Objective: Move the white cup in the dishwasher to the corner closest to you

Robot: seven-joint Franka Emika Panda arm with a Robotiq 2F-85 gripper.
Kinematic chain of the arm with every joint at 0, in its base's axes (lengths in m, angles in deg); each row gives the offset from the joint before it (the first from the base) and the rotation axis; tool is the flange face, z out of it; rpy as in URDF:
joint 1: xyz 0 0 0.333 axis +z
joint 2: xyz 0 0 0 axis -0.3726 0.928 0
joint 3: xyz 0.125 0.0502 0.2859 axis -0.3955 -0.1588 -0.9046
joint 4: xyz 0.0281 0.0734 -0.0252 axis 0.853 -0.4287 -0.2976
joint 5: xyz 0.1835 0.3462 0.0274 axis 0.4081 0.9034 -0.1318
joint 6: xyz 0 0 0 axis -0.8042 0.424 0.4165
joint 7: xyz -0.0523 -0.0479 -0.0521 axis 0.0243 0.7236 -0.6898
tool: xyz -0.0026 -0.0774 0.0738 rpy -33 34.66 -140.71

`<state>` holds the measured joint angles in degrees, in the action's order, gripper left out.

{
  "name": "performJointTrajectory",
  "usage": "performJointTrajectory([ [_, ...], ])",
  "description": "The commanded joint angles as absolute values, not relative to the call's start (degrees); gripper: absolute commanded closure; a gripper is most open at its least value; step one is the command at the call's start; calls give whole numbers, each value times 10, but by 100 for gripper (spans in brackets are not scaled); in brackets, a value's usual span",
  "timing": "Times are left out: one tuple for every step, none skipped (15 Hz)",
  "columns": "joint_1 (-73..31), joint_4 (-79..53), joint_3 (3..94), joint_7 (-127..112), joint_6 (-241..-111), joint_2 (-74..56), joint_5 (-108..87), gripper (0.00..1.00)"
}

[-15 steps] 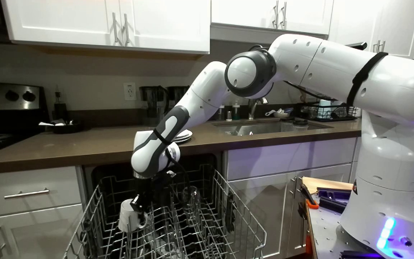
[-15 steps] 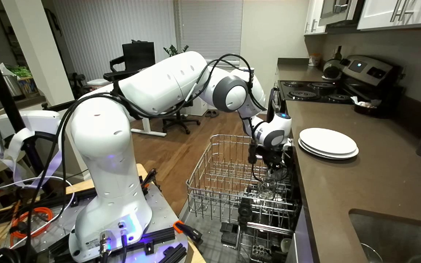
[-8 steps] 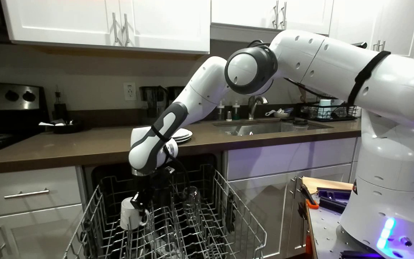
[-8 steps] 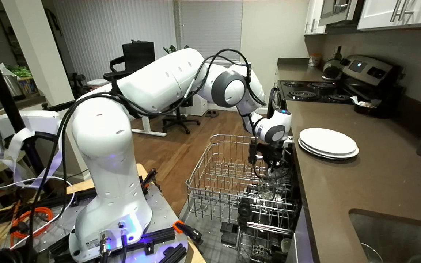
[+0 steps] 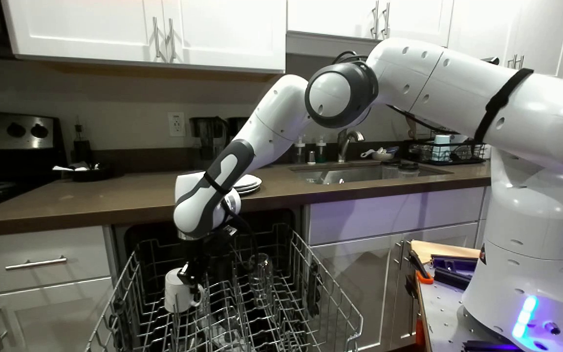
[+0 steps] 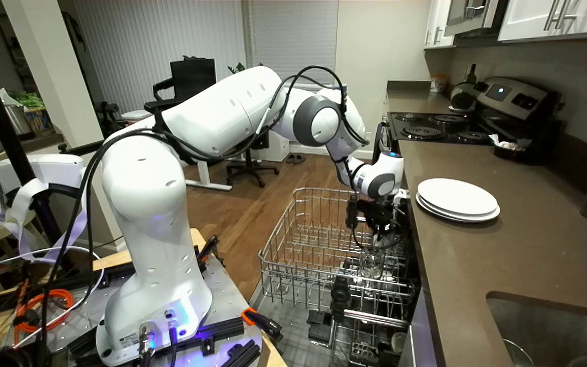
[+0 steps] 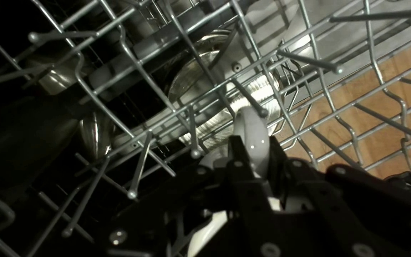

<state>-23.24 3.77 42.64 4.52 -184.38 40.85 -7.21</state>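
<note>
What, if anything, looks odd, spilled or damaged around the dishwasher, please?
Nothing plainly stands out: no spill or breakage shows, though the dishwasher is too dark inside to check fully. The claw grips the white cup by its handle, which suits the task.

The cup (image 5: 173,289) is white, rack (image 5: 328,275) grey, counter (image 5: 125,195) brown

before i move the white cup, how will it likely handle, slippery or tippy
The white cup looks ceramic, so it is probably stiff and could chip against the wire rack. Its handle shows glossy highlights, so it may slip between the jaws. Held off to one side, the cup could tilt.
</note>
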Motion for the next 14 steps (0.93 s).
performJointTrajectory([
  [-220,6,431,32,-1828,366,-82,90],
  [-220,5,431,29,-1837,367,-81,90],
  [-220,4,430,29,-1845,368,-79,90],
  [-222,2,427,31,-1853,368,-78,90],
  [-224,1,426,32,-1860,369,-77,90],
  [-225,0,424,33,-1870,370,-75,90],
  [-226,-1,423,33,-1877,371,-75,90],
  [-226,-3,422,33,-1885,372,-74,90],
  [-226,-4,421,33,-1890,372,-74,90],
  [-224,-8,422,31,-1893,370,-75,90],
  [-221,-13,425,28,-1897,367,-77,90],
  [-219,-18,427,26,-1901,362,-78,90],
  [-218,-23,428,24,-1902,358,-79,90],
  [-216,-28,429,21,-1897,354,-79,90],
])
